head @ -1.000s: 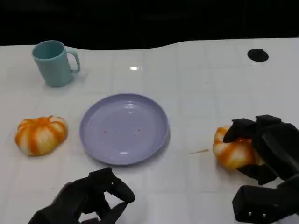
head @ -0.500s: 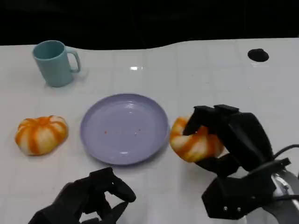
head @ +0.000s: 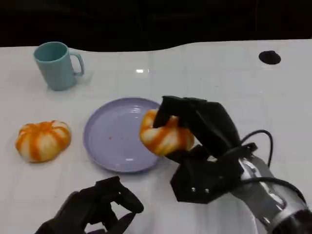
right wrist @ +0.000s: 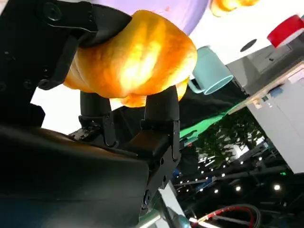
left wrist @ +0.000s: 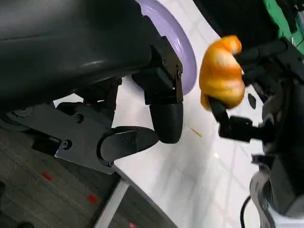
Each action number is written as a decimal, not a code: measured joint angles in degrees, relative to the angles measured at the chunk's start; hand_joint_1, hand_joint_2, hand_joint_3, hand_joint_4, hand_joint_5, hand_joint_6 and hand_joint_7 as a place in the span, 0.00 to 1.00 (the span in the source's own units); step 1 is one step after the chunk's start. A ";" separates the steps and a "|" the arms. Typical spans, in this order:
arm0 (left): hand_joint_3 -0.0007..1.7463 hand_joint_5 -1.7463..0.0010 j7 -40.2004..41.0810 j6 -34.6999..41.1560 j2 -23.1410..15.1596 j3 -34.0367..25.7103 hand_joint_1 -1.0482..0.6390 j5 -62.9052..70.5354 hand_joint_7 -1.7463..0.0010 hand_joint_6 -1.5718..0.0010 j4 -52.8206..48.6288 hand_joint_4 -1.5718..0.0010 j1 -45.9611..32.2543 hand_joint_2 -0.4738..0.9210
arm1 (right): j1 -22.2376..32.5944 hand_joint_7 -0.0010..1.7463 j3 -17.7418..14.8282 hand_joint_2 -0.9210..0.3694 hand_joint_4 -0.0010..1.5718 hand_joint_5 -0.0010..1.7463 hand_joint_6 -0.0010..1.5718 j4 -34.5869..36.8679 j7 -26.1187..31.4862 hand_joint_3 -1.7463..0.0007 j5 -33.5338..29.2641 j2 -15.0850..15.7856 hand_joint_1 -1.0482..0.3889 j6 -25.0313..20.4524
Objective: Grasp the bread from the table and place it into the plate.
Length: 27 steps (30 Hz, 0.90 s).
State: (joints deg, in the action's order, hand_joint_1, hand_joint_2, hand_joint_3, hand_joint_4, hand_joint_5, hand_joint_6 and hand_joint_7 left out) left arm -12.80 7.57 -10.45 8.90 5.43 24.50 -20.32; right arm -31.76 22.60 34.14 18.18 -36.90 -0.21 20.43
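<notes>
The right hand (head: 195,129) grips an orange-and-white bread roll (head: 165,136), fingers wrapped over its top and thumb under it, and carries it above the 3 o'clock edge of the lavender plate (head: 112,139). From the head view the roll overlaps the plate's rim; whether it touches the plate cannot be told there. The left wrist view settles that: the roll (left wrist: 221,76) hangs in the air, apart from the plate (left wrist: 183,52), with white table (left wrist: 190,161) showing below it. The right wrist view adds the top-side grip, two black fingers (right wrist: 161,111) pressed against the roll (right wrist: 135,57), and the teal mug (right wrist: 211,71) beyond it.

On the table, a second roll (head: 43,140) lies at the plate's 9 o'clock, well apart from it, and the mug (head: 57,65) stands at 11 o'clock. A small black disc (head: 269,57) sits far off at 2 o'clock.

The left hand (head: 97,209) rests low at the plate's 6 o'clock, fingers curled in on nothing.

Half a second ago the roll was just beside the plate's 3 o'clock rim; a second ago it sat on the table far to the right with the right hand closing on it. The left hand has stayed put
</notes>
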 measured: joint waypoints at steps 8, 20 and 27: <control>0.36 0.00 0.30 -0.70 0.28 0.58 0.49 0.35 0.28 0.60 -0.39 0.60 -0.18 0.92 | -9.28 0.83 0.87 0.48 0.59 1.00 0.50 15.76 2.21 0.26 0.65 -4.29 0.64 1.72; 0.35 0.00 0.31 -0.63 0.92 0.83 0.49 0.22 0.29 0.59 -0.38 0.60 -0.35 0.93 | -15.98 0.01 2.84 0.01 0.02 0.17 0.15 24.36 -8.08 0.84 3.04 -7.12 0.36 -3.21; 0.35 0.00 0.31 -0.40 1.20 0.82 0.50 0.05 0.29 0.59 -0.38 0.59 -0.40 0.93 | -15.98 0.00 6.40 0.00 0.00 0.02 0.07 19.84 -17.80 0.79 2.21 -5.53 0.21 -6.87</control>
State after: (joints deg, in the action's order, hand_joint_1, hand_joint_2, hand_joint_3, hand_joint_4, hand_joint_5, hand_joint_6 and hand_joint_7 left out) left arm -12.49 7.16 -9.26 9.72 5.47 24.11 -20.73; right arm -47.74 29.00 53.98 0.38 -34.69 -5.74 13.56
